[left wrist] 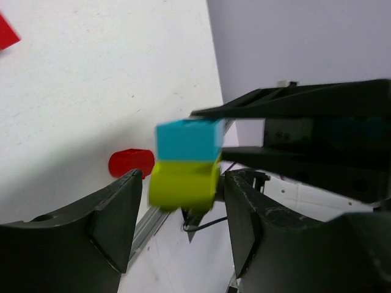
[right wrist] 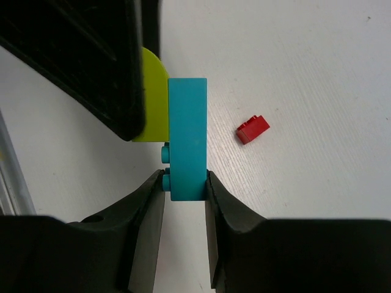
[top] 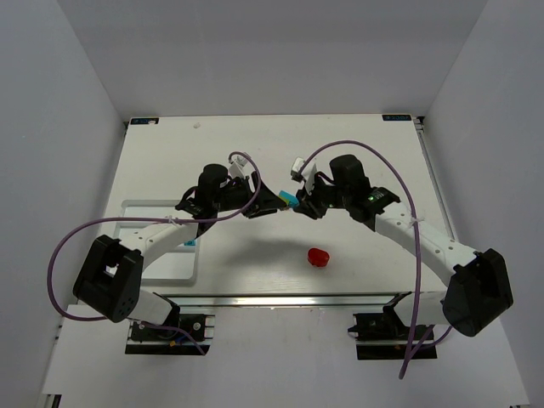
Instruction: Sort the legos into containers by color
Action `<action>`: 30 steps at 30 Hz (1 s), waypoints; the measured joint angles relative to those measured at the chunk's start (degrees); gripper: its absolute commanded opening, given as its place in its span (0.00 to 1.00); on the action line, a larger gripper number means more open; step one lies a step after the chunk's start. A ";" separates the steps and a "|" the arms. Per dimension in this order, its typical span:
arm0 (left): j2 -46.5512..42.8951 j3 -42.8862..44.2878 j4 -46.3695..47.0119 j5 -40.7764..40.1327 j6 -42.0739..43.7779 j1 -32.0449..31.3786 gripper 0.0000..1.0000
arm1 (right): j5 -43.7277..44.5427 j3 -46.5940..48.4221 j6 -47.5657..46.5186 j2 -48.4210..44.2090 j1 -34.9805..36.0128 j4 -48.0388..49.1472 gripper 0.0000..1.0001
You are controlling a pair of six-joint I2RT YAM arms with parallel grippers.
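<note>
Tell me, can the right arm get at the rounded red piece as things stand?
Probably not yet. The way to the rounded red piece looks free, but the right gripper is shut on the cyan brick, so it cannot grasp anything else.

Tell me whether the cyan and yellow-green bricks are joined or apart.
Joined, it seems: the cyan brick sits flush against the yellow-green brick, with no gap between them in either wrist view.
</note>
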 measured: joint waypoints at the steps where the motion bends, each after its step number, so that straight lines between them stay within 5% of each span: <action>1: 0.00 0.00 0.61 -0.13 -0.20 0.00 0.66 | -0.55 -0.04 0.00 0.00 0.02 -0.04 0.00; 9: -0.02 -1.29 6.45 0.39 -2.27 0.02 0.49 | -2.71 -0.24 -0.04 0.00 0.52 -0.17 0.00; 22: -0.02 -1.90 7.34 0.52 -2.58 0.04 0.56 | -0.94 -1.07 0.35 0.00 0.59 1.09 0.00; 30: 0.02 -1.88 6.75 0.35 -2.47 0.02 0.31 | 1.57 -2.99 1.31 -1.27 1.09 3.15 0.00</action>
